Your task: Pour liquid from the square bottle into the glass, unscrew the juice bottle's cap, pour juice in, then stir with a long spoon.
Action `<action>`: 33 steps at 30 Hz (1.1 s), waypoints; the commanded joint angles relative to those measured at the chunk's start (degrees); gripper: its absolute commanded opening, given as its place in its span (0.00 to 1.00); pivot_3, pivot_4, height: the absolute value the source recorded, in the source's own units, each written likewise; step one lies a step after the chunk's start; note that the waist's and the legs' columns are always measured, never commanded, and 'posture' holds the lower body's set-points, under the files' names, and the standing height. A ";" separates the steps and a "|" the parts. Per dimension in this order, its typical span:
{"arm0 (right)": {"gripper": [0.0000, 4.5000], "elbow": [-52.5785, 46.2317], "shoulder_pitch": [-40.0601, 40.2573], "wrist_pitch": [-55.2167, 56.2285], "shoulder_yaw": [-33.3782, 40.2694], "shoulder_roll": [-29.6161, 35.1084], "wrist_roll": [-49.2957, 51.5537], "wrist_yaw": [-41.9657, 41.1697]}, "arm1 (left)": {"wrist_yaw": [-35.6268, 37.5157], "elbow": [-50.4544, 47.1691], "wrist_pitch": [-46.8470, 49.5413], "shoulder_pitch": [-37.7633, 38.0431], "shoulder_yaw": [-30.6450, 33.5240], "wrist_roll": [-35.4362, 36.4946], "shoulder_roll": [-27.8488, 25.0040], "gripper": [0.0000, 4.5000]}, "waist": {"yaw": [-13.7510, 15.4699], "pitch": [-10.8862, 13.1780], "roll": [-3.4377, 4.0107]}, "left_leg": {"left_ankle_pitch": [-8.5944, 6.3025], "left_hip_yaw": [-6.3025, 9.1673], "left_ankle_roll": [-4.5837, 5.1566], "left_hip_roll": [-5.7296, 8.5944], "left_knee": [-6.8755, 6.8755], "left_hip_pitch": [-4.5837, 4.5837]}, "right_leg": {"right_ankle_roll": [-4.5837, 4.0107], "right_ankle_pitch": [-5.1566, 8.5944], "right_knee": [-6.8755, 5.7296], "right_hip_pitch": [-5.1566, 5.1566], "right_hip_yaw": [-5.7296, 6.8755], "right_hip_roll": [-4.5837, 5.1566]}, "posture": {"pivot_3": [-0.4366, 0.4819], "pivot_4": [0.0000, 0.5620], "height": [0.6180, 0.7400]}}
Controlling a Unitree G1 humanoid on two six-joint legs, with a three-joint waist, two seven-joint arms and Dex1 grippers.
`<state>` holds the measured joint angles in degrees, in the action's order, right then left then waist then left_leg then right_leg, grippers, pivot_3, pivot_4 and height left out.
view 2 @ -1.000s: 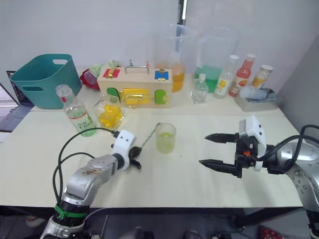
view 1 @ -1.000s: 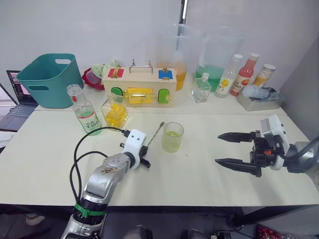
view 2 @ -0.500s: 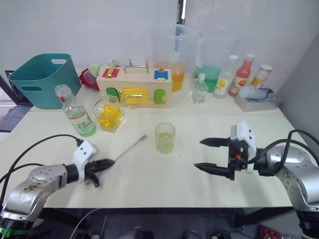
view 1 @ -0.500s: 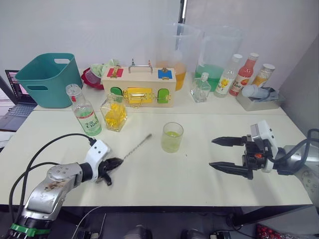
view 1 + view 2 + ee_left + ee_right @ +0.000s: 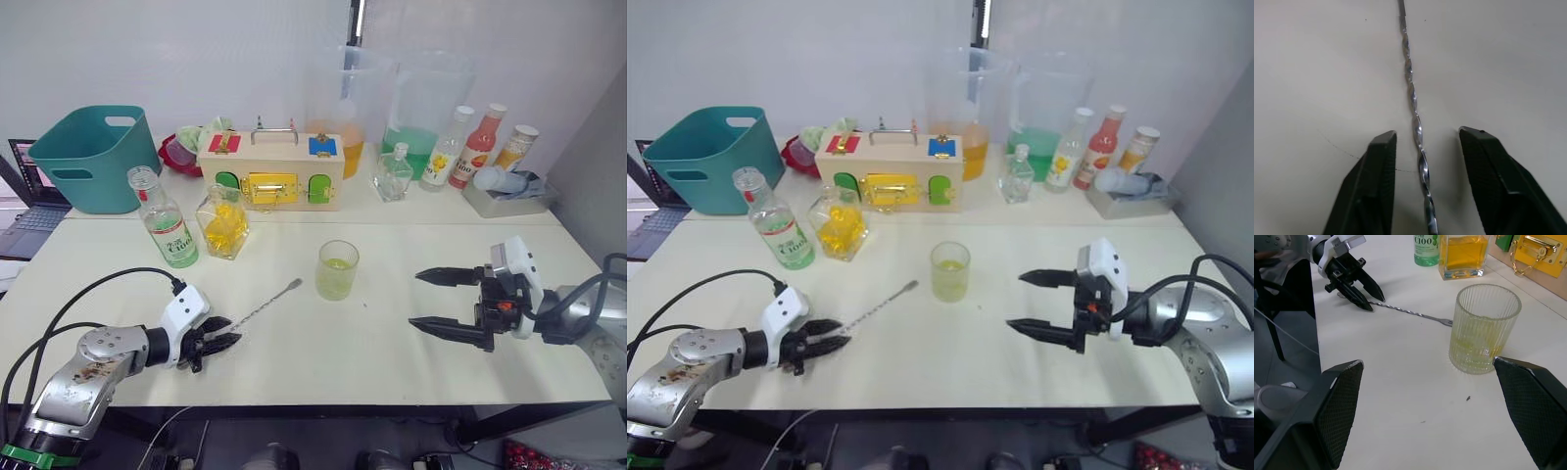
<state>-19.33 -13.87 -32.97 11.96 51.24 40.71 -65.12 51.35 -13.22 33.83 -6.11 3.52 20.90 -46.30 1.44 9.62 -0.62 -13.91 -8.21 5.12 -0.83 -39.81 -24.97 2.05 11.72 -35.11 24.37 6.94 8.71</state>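
Left wrist view | left gripper (image 5: 1422, 147) spread, astride long spoon (image 5: 1413, 105) | right gripper (image 5: 438, 302) spread, beside glass (image 5: 337, 270)

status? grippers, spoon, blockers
Left gripper open, straddling long spoon lying flat. Right gripper open, beside the glass. Nothing in the way.

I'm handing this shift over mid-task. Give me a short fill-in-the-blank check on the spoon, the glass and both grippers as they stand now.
1. The long spoon lies flat on the ____.
2. The left gripper has its fingers ____ on either side of the spoon's twisted handle.
3. The glass holds a little ____ liquid.
4. The right gripper holds ____.

Missing words: table; open; yellow-green; nothing
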 commanded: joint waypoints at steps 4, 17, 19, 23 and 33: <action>1.00 -1.59 -2.10 0.39 0.36 -0.16 0.50 1.17 | -1.06 -2.09 6.25 -0.83 -1.26 -1.18 -3.77 0.74 | -0.10 0.00 0.01 | 0.00 -0.01 0.00 -0.01 0.00 0.00 | 0.00 0.00 -0.01 0.00 -0.01 -0.04 | 0.48 0.27 0.94; 1.00 -2.04 -3.37 0.20 -0.38 -1.42 -0.19 3.63 | -7.79 -8.58 19.13 -4.87 -11.17 -5.06 -4.00 0.41 | 0.70 -0.09 0.16 | 0.00 -0.01 0.00 0.01 0.02 0.22 | 0.00 0.02 0.03 -0.06 -0.04 -0.08 | 0.48 0.27 0.94; 1.00 -2.12 -3.38 0.13 -0.39 -1.36 -0.15 3.74 | -9.14 -10.46 21.98 -5.37 -11.15 -4.46 -3.56 0.26 | 0.72 -0.10 0.20 | -0.01 -0.01 0.01 0.01 0.03 0.23 | 0.00 0.02 0.03 -0.07 -0.06 -0.07 | 0.48 0.27 0.94; 1.00 -2.30 -2.98 0.31 -0.42 -1.05 -0.32 3.72 | -10.97 -11.08 24.57 -6.31 -10.36 -4.01 -2.91 0.01 | 0.69 -0.11 0.20 | -0.01 -0.02 0.01 0.01 0.03 0.23 | 0.00 0.02 0.02 -0.09 -0.07 -0.08 | 0.48 0.27 0.94; 1.00 1.59 -7.61 0.15 -2.73 -2.02 -4.67 6.79 | -11.57 -4.87 23.71 -13.36 -0.18 -0.50 -1.83 0.01 | 0.68 -0.07 0.16 | 0.01 -0.04 -0.01 0.00 0.03 0.21 | -0.01 0.03 -0.03 -0.09 -0.07 -0.12 | 0.48 0.27 0.94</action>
<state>-17.87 -20.05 -32.79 8.66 49.06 36.27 -59.18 40.36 -19.64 58.83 -17.40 -0.65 20.17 -47.51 2.12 9.54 -0.46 -13.85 -8.25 5.05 -0.83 -39.78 -24.84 2.04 11.75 -35.15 24.29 6.88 8.56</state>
